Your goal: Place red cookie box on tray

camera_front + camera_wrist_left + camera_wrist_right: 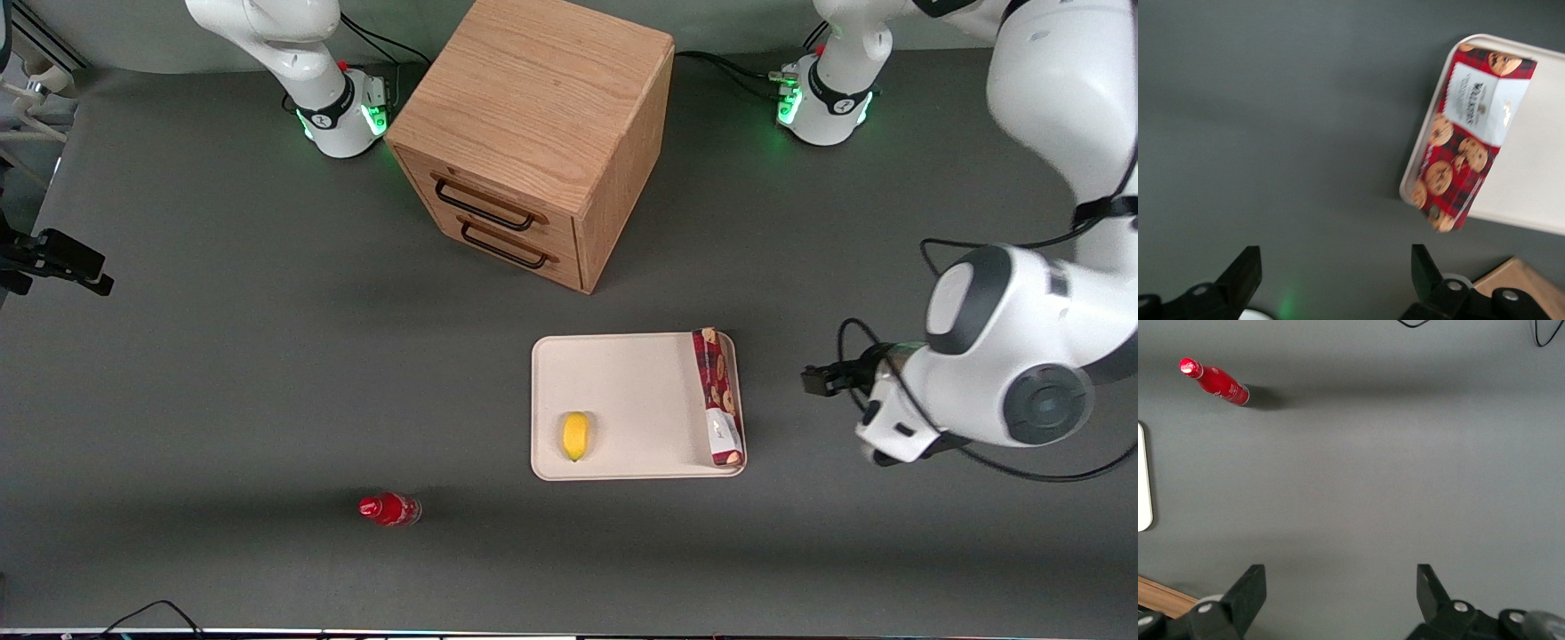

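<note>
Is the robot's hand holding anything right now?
No. The gripper is open with nothing between its jaws, off the tray's edge toward the working arm's end. The red cookie box already lies on the tray.

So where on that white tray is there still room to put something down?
The middle of the tray is bare, between the yellow fruit and the red cookie box along its edge. The open claw hovers over the table beside the tray.

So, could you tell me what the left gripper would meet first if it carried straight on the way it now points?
Probably just bare table. The gripper, jaws open and empty, points at dark tabletop beside the tray; the red cookie box lies off that line.
</note>
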`<action>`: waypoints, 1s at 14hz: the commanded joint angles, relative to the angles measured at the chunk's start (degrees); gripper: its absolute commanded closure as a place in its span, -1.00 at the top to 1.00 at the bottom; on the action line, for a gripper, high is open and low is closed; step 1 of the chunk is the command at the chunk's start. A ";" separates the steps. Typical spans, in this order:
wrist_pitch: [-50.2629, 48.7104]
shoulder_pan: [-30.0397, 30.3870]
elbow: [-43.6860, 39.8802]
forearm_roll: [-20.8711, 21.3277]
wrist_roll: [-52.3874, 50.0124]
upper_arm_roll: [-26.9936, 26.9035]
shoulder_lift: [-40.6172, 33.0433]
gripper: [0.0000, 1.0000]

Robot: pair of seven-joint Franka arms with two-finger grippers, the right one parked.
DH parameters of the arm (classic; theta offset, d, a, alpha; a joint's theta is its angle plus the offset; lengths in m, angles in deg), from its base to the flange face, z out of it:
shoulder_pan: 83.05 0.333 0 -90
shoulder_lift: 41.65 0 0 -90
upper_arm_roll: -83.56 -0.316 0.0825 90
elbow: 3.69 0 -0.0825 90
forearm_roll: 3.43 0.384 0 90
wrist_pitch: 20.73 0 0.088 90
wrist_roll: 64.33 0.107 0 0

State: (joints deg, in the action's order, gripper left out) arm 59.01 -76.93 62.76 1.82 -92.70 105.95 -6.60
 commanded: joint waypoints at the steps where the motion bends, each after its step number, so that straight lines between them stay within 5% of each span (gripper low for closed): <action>1: -6.24 0.38 1.23 -3.22 10.40 -6.71 -8.04 1.00; 5: -12.06 0.65 7.53 -4.64 21.06 -13.85 -18.93 1.00; 11: -2.94 -0.40 35.82 -3.85 25.56 -17.73 -43.64 1.00; 14: -3.10 -1.98 34.90 -3.84 25.74 -18.08 -43.06 1.00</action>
State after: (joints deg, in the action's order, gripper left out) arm 54.05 -76.70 95.17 -2.16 -68.02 89.17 -48.37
